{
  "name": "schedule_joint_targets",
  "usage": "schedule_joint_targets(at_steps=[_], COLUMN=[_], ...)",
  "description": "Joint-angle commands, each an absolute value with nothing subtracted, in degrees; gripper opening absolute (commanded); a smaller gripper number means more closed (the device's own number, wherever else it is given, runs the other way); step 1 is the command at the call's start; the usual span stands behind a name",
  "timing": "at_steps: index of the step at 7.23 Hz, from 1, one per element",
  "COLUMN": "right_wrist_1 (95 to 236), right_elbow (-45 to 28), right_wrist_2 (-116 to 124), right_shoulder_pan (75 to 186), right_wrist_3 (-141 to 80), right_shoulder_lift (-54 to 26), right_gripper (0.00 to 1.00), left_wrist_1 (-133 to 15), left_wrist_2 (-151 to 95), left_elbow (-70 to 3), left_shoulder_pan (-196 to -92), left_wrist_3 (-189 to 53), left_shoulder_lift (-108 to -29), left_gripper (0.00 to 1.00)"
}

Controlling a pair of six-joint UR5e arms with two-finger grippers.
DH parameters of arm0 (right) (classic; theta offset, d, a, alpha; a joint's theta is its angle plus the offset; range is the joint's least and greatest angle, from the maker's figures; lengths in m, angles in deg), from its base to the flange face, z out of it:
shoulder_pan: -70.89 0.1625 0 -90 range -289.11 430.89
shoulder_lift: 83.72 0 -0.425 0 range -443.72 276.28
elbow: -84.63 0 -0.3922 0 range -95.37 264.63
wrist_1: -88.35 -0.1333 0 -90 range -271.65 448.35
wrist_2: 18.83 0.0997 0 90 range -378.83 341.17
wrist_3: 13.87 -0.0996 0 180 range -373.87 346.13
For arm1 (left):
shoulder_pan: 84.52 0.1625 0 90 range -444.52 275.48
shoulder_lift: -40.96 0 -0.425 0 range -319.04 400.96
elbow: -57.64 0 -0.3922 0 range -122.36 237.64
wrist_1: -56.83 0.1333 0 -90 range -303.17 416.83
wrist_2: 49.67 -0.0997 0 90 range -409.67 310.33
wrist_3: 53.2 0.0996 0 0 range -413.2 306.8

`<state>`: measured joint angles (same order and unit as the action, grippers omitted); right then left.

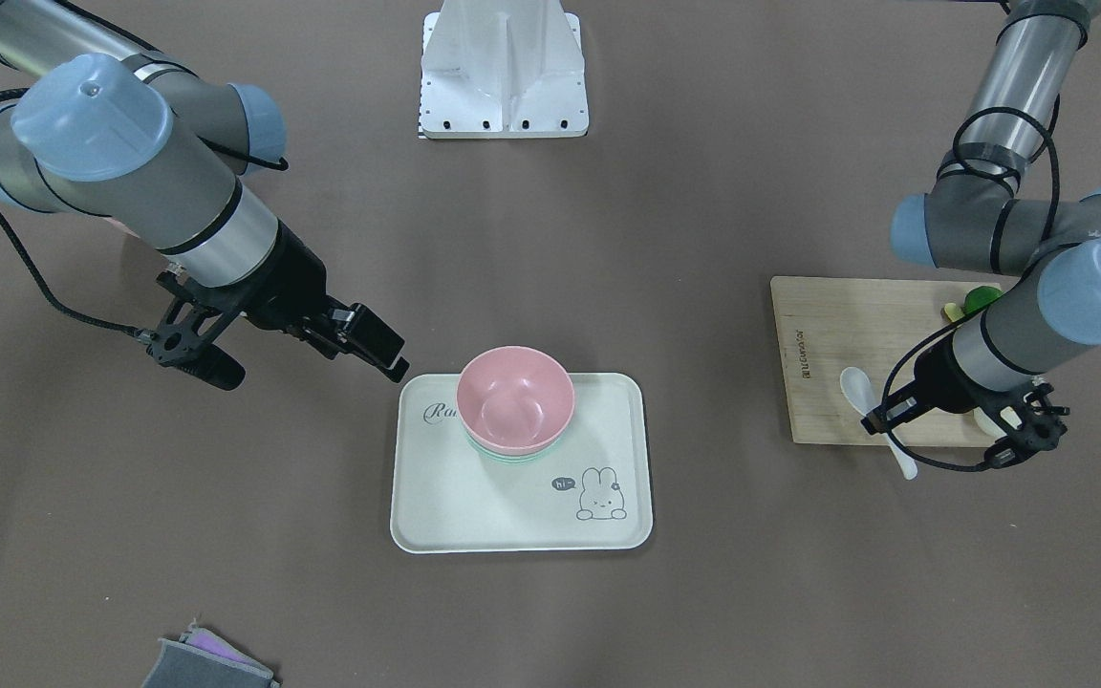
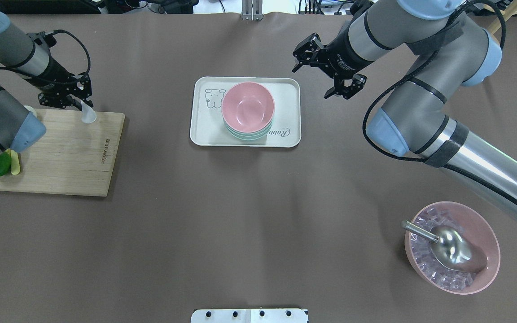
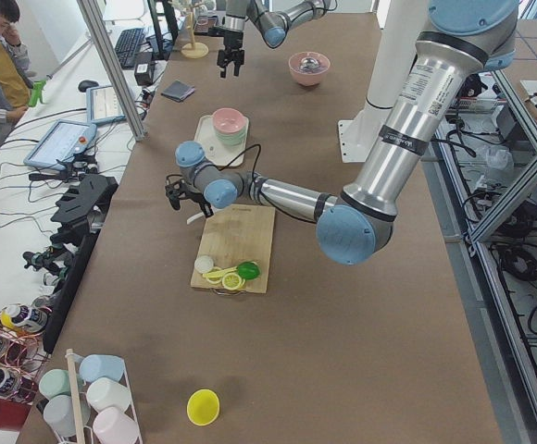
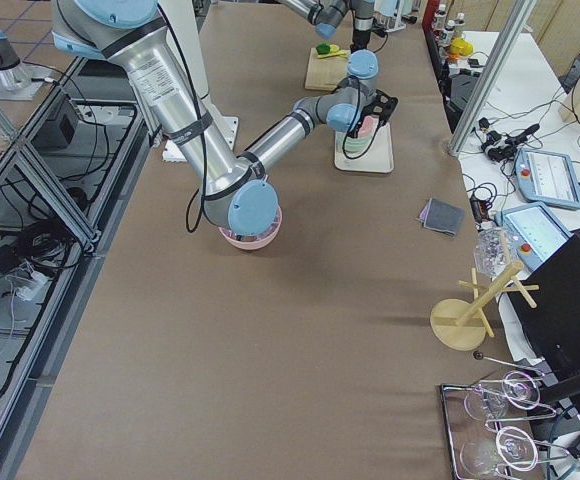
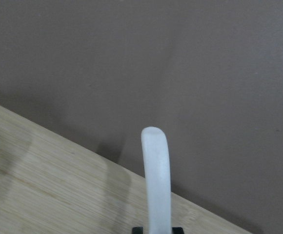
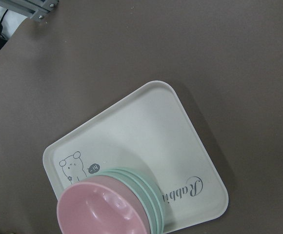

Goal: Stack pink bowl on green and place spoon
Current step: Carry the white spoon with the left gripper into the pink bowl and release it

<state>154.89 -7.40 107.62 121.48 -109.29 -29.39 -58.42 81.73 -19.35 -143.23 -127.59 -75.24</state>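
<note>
Pinching the white spoon (image 2: 88, 114) between its fingers, my left claw (image 2: 81, 99) hangs at the upper left of the overhead view, over the top edge of the wooden board (image 2: 61, 157). Its wrist camera shows one end of the spoon poking out past that edge above the brown table (image 2: 240, 215). My right claw (image 2: 311, 83) is spread wide and holds nothing, hovering right of centre near the top of the frame, just beside the right end of the cream tray (image 2: 285, 134) without touching it. On the tray, at upper centre, the pink bowl (image 2: 247, 105) sits upright, nested on the green bowls (image 2: 249, 135), whose rims peek out beneath it. Well apart, at lower right, a larger pink dish (image 2: 487, 269) of ice cubes holds a metal scoop (image 2: 451, 246).
</note>
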Motion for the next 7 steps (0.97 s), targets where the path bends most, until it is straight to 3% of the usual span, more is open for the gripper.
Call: schedule_joint_targets(at_steps=[1,4,6,7], right_wrist_1=[154.9,154.9,154.8,154.7], right_elbow=[-10.9,-11.6,-10.7,-10.8], right_wrist_2=[111.5,118.2,117.7,117.6], right_shoulder_pan=[126.0,135.0,135.2,135.3], right_wrist_3=[-102.7,-84.7,-81.9,-81.7], right_shoulder_lift=[-22.9,-12.7,-10.9,-10.2], right_gripper=[1.00,1.00,1.00,1.00], left_wrist_1=[-58.5,-58.5,-58.8,-59.3], left_wrist_2=[84.4,80.0,69.7,69.4], left_elbow=[-22.1,-22.0,-19.7,-18.6], left_shoulder_pan=[-140.8,-131.9,-126.6,-126.6], left_wrist_3=[-138.8,-152.8,-157.4,-157.3], left_shoulder_lift=[-82.0,-95.3,-101.1,-101.7], left_gripper=[0.00,0.00,0.00,0.30])
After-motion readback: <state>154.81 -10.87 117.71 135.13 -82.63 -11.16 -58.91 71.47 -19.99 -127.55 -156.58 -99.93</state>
